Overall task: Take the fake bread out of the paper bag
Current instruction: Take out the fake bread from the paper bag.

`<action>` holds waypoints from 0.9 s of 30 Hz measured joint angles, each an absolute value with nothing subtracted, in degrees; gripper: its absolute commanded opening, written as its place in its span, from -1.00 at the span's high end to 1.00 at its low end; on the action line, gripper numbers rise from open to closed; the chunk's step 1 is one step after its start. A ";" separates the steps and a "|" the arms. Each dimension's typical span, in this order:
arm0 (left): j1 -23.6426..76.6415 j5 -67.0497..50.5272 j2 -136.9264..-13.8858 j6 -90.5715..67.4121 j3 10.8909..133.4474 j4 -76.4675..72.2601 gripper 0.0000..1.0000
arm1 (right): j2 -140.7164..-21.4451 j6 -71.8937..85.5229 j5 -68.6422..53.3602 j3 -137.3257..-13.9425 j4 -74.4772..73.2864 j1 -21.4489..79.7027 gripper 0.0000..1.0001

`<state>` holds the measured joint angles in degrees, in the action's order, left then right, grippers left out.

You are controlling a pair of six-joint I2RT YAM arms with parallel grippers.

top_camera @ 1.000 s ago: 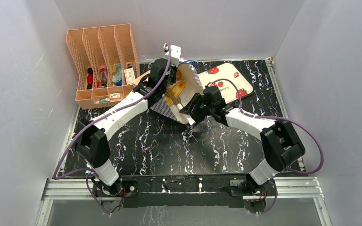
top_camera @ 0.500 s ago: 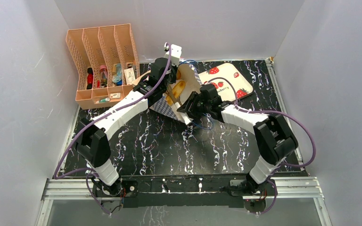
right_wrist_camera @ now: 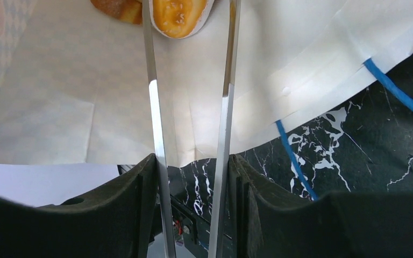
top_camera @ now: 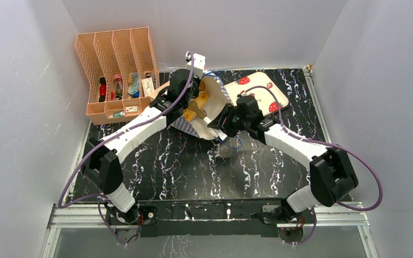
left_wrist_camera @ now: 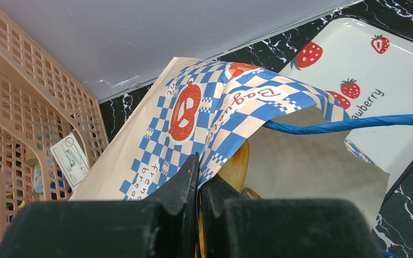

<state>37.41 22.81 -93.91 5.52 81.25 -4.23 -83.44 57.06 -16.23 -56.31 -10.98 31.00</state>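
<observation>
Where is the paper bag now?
In the top view the paper bag sits at the far middle of the table, between the peach file rack and the strawberry tray, its rim pinched by the left gripper.

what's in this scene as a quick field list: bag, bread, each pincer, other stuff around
bag: paper bag tipped on its side on the table, mouth toward the right arm
left: left pincer shut on the bag's checkered rim, holding the mouth up
right: right pincer open, long thin blades reaching into the mouth
bread: orange piece between the blade tips, contact unclear; browner piece beside it
bread outside bag: none seen
nearby: strawberry tray behind the bag, rack to its left
</observation>
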 measured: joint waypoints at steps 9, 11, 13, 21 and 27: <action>37.56 22.85 -93.45 5.30 80.68 -4.16 1.00 | -85.76 57.19 -17.96 -54.50 -9.58 31.00 0.70; 37.63 22.68 -93.45 5.30 80.77 -3.81 1.00 | -87.20 57.45 -18.68 -54.50 -8.29 31.03 0.53; 37.63 22.46 -93.45 5.32 81.01 -3.31 1.00 | -88.53 57.65 -19.46 -54.48 -6.85 31.05 0.40; 37.63 21.87 -93.80 5.45 81.80 -1.56 1.00 | -93.58 58.96 -21.71 -55.11 -2.24 31.07 0.16; 37.60 21.69 -94.11 5.76 81.78 -1.58 1.00 | -98.87 59.51 -23.53 -59.31 -0.69 31.07 0.07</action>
